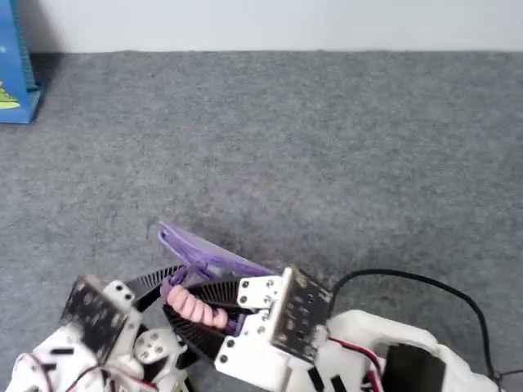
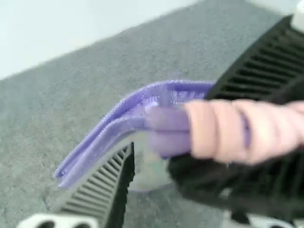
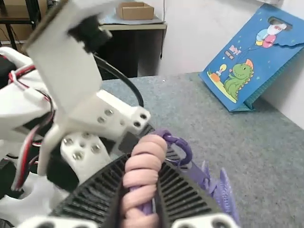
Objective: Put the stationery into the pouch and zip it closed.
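so the right gripper (image 3: 145, 161) is clamped tight on the pink coil (image 3: 142, 178), ribbed jaws squeezing it from both sides, and the coil runs out past the tips to a purple clip (image 3: 183, 145). The purple pouch (image 1: 208, 253) sits just beyond those tips, right by the clip. It looks lifted off the grey carpet (image 1: 327, 147) and tilted, with its far end pointing away from both arms. The left gripper (image 2: 149, 161) is right up against the pouch and the coil from the other side, and honestly I can't tell if it's got hold of anything. The near end of the pouch is tucked behind the two grippers in the high view, so the zip and whatever's inside are impossible to make out. A blue gift bag (image 3: 247, 61) stands well off past the pouch, against the wall
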Available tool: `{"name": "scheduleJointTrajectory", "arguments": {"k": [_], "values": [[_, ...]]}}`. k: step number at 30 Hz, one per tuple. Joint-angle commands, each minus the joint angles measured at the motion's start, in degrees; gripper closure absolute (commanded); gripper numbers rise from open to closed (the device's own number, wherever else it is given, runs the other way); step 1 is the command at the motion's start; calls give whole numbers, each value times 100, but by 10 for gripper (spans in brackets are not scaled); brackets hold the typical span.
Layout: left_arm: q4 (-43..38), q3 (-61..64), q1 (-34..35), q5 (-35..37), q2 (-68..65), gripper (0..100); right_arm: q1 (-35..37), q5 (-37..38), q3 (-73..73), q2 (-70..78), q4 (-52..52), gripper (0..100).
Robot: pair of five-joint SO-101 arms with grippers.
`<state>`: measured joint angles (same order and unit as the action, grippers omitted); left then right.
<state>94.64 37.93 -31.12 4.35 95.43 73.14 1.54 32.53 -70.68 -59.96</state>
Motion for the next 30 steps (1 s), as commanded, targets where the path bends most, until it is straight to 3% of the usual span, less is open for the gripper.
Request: {"name": "scheduleJointTrajectory", "arguments": {"k": [1, 8, 15, 30], "values": [[-97, -4, 53, -62, 607, 690, 101, 62, -62, -286, -101, 991], [-70, 4, 1530, -677, 686, 688, 136, 53, -62, -347, -330, 991], [-35, 4, 1248, -782, 440, 688, 347, 53, -62, -251, -277, 991], [114, -655, 1257, -765, 466, 688, -1165, 9, -53, -40, 365, 991]]}}
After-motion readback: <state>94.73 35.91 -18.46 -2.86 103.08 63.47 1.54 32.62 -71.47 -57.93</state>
